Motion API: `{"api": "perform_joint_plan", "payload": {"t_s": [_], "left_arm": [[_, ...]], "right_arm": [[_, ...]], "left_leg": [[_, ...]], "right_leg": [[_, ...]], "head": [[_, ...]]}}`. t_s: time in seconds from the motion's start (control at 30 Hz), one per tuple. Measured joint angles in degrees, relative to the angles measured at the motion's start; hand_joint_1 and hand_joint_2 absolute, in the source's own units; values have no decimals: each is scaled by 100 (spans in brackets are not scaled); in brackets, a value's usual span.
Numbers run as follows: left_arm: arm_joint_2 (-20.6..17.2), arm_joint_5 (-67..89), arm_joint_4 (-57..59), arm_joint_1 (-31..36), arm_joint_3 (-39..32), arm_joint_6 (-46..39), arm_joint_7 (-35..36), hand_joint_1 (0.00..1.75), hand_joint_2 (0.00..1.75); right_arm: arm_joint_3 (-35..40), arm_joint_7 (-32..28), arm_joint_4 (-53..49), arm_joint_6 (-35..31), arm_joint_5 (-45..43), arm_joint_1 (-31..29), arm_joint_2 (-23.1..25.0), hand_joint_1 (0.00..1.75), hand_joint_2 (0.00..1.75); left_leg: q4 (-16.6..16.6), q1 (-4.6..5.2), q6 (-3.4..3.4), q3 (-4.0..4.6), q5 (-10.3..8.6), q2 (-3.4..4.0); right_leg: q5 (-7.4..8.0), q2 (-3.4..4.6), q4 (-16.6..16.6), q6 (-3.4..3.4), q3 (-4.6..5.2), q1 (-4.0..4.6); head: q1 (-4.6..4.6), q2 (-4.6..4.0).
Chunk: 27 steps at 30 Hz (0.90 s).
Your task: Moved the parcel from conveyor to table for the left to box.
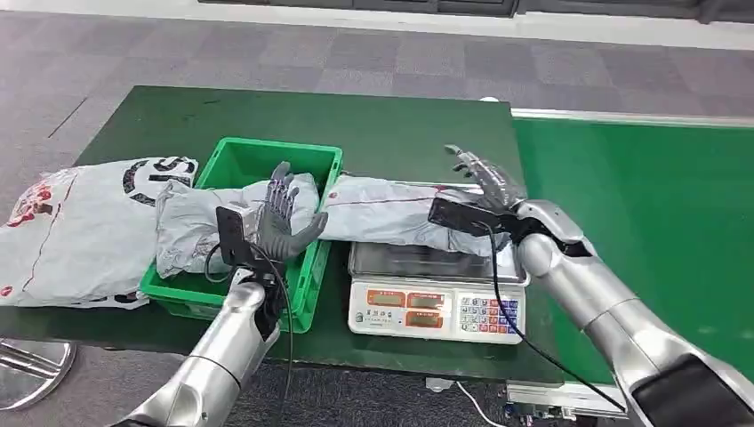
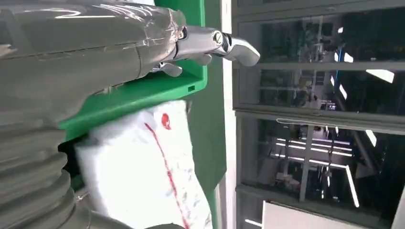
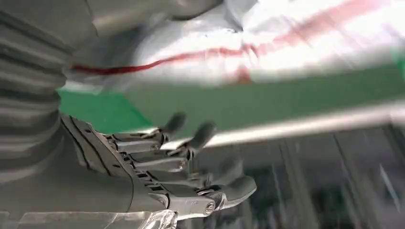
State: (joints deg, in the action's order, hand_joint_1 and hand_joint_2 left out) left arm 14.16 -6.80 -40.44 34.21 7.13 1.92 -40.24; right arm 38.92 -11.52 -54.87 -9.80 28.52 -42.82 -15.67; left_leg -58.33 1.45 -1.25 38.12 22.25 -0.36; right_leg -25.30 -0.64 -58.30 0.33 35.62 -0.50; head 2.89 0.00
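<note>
Head view: dark green table, brighter green conveyor to its right. White bag lies at table's left end, beside green box w/ grey parcel in it. Second grey parcel rests on scale. Left hand above box, fingers spread, holding nothing. Right hand over parcel's end, fingers apart, no grip.

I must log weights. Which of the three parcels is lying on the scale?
The long grey parcel by the right hand; the others lie in the green bin and on the table's left end.
</note>
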Motion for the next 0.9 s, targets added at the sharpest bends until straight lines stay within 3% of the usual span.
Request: {"api": "perform_joint_plan", "payload": {"t_s": [0.13, 0.3, 0.9], "left_arm": [[-42, 2, -9, -3, 0, 17, -2, 0, 175], [-55, 11, -9, -11, 0, 17, 0, 0, 175], [-57, 13, -11, -12, 0, 17, 0, 0, 175]], "right_arm": [[-639, -319, -624, -404, -236, 428, -92, 0, 175], [-967, -371, -1015, -430, -271, 653, -151, 0, 175], [-1119, -376, -1258, -437, -273, 788, -194, 0, 175]], "left_leg": [[0, 0, 2, 0, 3, 6], [0, 0, 1, -1, 0, 7], [0, 0, 0, -2, -2, 7]], "right_leg": [[-1, 2, 0, -1, 2, 0], [1, 4, 0, -2, 3, 1], [2, 3, 0, -2, 1, 0]], "head": [[0, 0], [0, 0], [0, 0]]}}
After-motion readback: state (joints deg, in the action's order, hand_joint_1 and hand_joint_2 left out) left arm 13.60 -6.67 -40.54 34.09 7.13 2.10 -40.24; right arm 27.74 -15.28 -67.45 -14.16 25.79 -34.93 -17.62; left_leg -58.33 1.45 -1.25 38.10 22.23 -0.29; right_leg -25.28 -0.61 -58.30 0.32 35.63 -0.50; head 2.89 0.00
